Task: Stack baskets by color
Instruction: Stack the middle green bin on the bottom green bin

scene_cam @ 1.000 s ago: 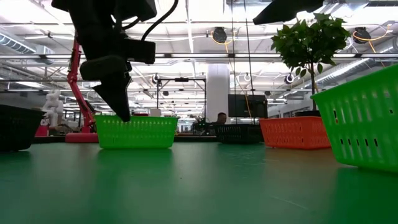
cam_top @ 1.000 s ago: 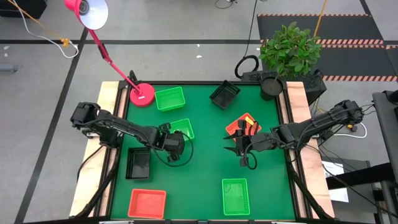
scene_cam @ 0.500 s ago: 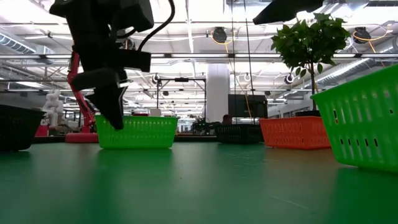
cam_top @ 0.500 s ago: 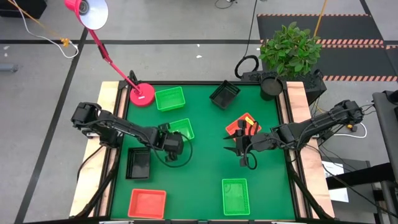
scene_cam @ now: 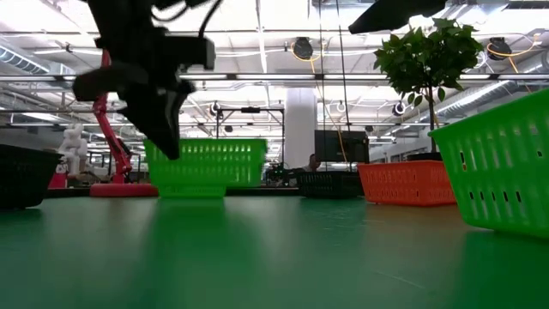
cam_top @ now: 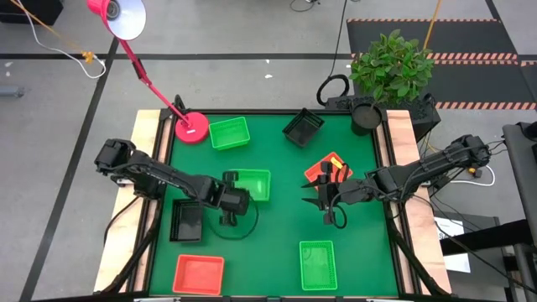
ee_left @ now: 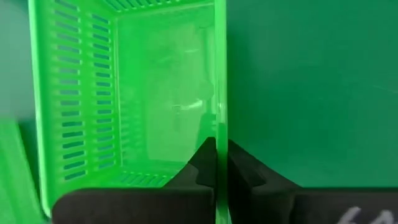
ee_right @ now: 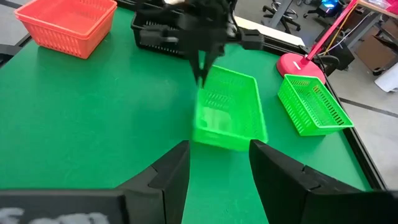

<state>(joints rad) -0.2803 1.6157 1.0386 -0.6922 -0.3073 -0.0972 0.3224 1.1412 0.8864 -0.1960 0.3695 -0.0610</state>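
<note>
Left gripper [cam_top: 236, 201] has its fingers [ee_left: 205, 163] clamped on the rim of a green basket [cam_top: 252, 184], which is lifted and tilted above the tabletop [cam_top: 277, 218] centre-left. Right gripper [cam_top: 329, 205] hangs beside the red basket [cam_top: 323, 172], fingers spread and holding nothing.

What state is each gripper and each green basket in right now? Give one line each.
Left gripper: shut on the held green basket's wall.
Held green basket: open side up, clamped at one wall.
Right gripper: open, empty.
Green basket by the lamp base: unstacked, empty; lamp base beside it.
Right-side green basket: unstacked, empty.
</note>
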